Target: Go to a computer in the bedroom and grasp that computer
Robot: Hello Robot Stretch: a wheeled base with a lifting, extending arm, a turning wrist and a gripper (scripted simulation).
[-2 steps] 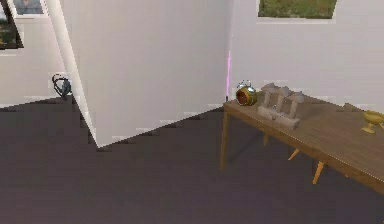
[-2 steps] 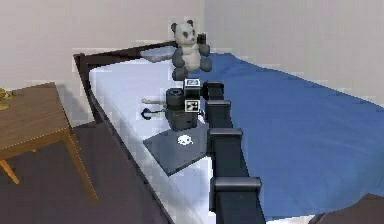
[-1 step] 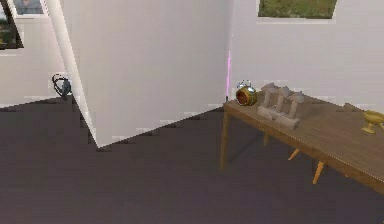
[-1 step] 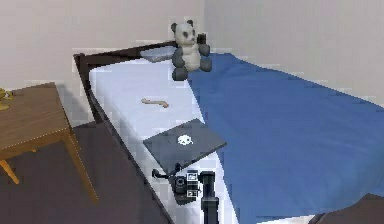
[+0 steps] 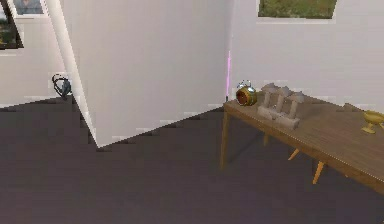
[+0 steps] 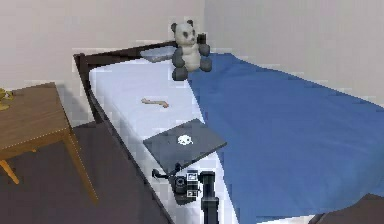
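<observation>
1 grey computer point(image 6: 185, 142), a slim laptop with its lid down, lies flat on the bed point(image 6: 290, 120) at the lower middle of the arm side view, where the white sheet meets the blue cover. The tool point(image 6: 175, 180) sits just below it in the frame; I cannot tell whether it holds anything. I judge the computer stiff, thin, fairly heavy and smooth, so likely slippery, while the soft bedding should give beneath it. Its near edge or a corner looks the best hold. 1 panda toy point(image 6: 186, 50) sits upper middle, well apart.
</observation>
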